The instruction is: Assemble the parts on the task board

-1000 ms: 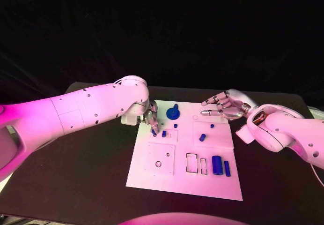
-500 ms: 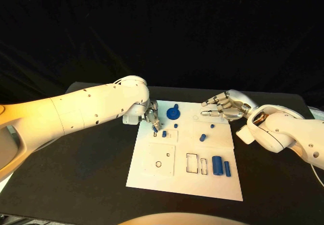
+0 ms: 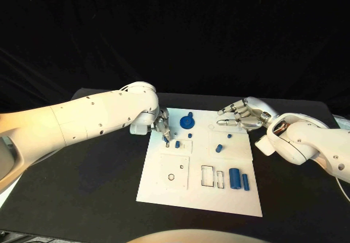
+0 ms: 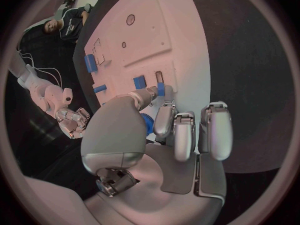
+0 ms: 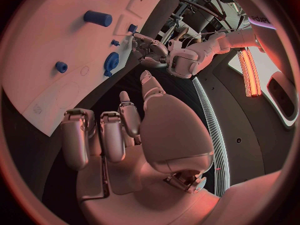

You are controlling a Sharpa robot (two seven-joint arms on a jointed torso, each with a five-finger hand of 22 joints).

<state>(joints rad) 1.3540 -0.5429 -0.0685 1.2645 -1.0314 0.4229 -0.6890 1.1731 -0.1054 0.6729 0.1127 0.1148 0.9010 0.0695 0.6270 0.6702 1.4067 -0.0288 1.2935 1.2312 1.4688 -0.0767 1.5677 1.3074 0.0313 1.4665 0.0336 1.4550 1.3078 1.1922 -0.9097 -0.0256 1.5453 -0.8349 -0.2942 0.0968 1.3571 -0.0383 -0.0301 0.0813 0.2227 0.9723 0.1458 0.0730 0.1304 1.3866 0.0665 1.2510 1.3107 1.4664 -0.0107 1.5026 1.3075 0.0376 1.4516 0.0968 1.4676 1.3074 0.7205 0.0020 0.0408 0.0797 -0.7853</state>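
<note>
Left robot hand (image 3: pixel 162 125) pinches a small blue peg (image 4: pixel 160 89) over the far-left of the white rectangular task board (image 3: pixel 182 198) — tilted down, prob. to seat it in a slot. Right robot hand (image 3: pixel 243 115) hovers at the far-right edge, fingers loosely curled, holding nothing — clear of the work.

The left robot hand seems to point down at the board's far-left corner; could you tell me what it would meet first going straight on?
Probably the small white plate with the slot just under the left robot hand's fingertips, on the task board; depth is unclear.
</note>
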